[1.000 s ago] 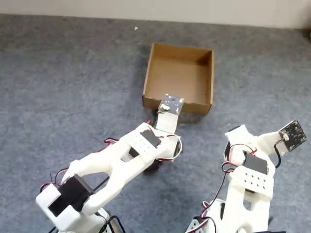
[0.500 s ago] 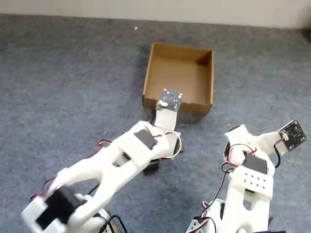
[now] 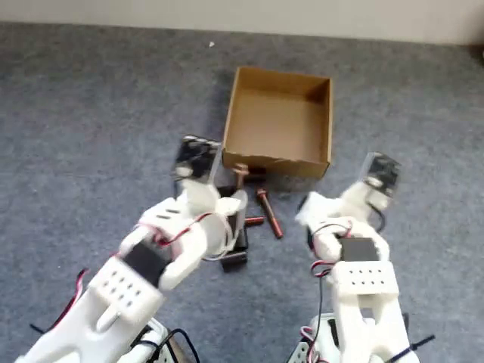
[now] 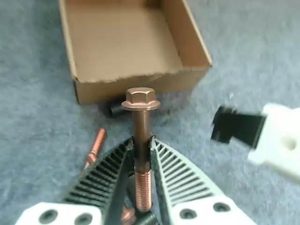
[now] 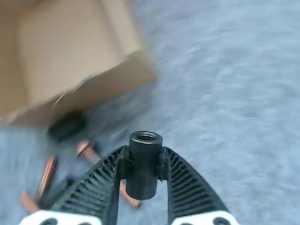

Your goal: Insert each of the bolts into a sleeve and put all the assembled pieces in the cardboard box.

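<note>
Empty cardboard box [image 3: 277,161]. Pinched tight in the left gripper [image 4: 141,141], a copper bolt [image 4: 140,101]; clamped in the right gripper [image 5: 144,153], a black sleeve [image 5: 144,183], bore exposed. Near the box front, loose bolts [image 3: 268,213]. Risks a jam or a drop from any off-axis meeting of thread and bore.

Grey carpet [image 3: 91,113], pale wall [image 3: 302,15] behind

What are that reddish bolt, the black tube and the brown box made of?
The bolt looks like copper-coloured metal: shiny, with cut threads. The black tube is probably dark-finished metal, matte and smooth, though maybe plastic. The box is brown cardboard, dull with a ragged edge.
</note>
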`<state>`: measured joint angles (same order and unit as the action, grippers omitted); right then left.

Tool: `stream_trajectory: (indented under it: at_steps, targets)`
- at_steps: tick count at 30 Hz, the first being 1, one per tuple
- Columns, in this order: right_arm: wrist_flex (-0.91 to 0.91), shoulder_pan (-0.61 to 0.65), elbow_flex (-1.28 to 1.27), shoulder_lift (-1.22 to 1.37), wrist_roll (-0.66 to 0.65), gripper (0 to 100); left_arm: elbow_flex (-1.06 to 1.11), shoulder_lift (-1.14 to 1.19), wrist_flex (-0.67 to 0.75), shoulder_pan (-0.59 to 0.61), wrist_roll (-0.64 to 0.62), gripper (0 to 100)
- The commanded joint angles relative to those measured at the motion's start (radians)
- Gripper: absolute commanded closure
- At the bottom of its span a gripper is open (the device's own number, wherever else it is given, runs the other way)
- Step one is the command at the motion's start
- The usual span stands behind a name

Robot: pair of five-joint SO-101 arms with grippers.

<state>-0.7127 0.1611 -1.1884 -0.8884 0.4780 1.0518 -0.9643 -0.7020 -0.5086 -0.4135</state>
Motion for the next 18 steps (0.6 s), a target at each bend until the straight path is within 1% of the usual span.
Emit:
stream_trajectory:
  at_steps: [1,3,6,8,14,18]
  targets:
    - [0.045,0.151,0.027,-0.038,-0.063,99.5,0.065,-0.255,0.002,0.059,0.015,99]
    - [0.096,0.183,0.027,-0.038,-0.068,99.5,0.111,-0.351,0.002,0.077,0.015,99]
    - [0.156,0.220,0.024,-0.038,-0.164,99.5,0.162,-0.486,0.002,0.093,0.015,99]
    - [0.188,0.251,0.019,-0.038,-0.206,99.5,0.191,-0.572,0.002,0.096,0.015,99]
    - [0.245,0.357,0.018,-0.038,-0.218,99.5,0.268,-0.785,0.003,0.104,0.009,99]
    - [0.245,0.404,0.015,-0.090,-0.219,99.5,0.309,-0.866,0.003,0.105,0.009,99]
